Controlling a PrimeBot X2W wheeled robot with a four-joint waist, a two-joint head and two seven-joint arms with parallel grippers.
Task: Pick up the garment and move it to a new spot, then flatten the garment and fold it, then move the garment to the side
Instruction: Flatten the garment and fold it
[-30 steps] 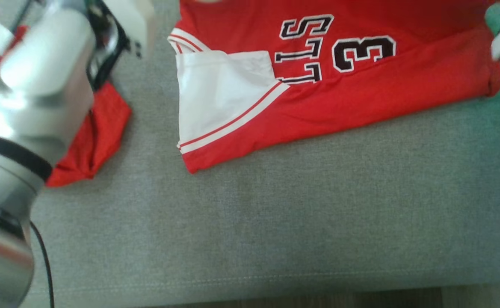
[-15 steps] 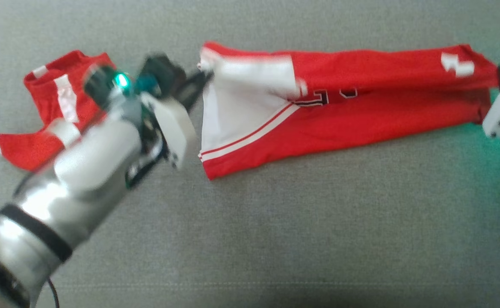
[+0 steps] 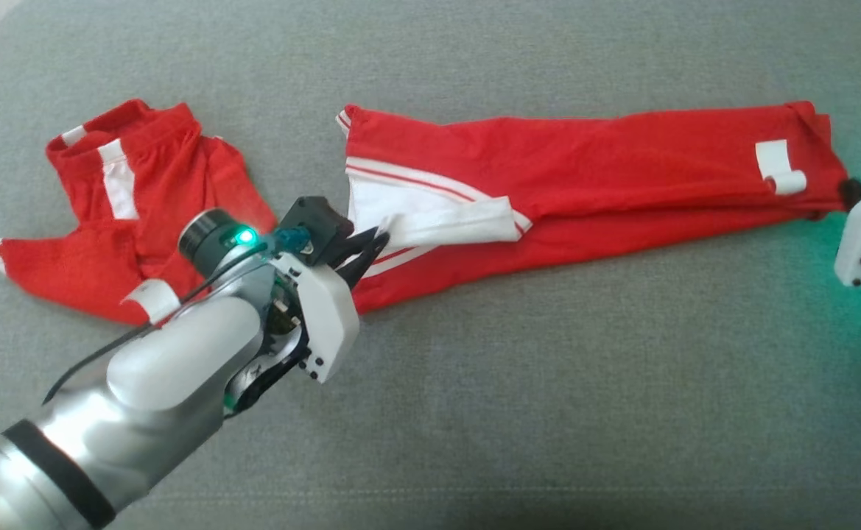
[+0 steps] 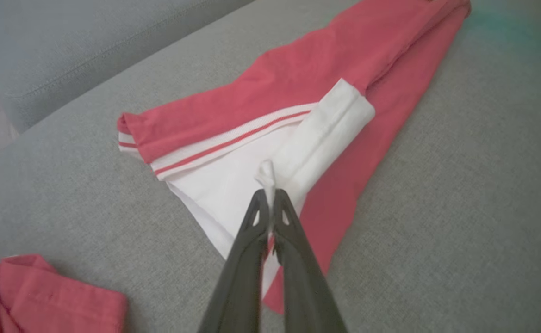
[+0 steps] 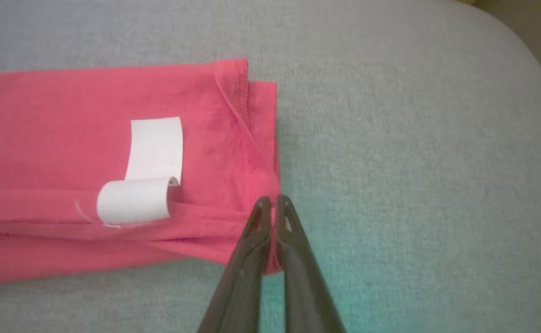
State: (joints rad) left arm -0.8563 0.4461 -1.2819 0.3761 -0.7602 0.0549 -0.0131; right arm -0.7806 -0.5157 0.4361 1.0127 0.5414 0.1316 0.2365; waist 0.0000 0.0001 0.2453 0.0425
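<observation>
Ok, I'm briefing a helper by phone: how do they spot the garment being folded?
On the grey cushion, find the long red garment stretched across the middle. Unlike the crumpled red cloth at left, its ends are pinched by the left gripper and right gripper, and it bears a curled white label.

Red white-trimmed garment (image 3: 585, 184), folded lengthwise

I see soft matt cloth, the garment (image 4: 298, 83), between my smooth, dark plastic left fingers (image 4: 246, 259); beneath them, coarse grey woven upholstery (image 4: 460, 185).
</observation>
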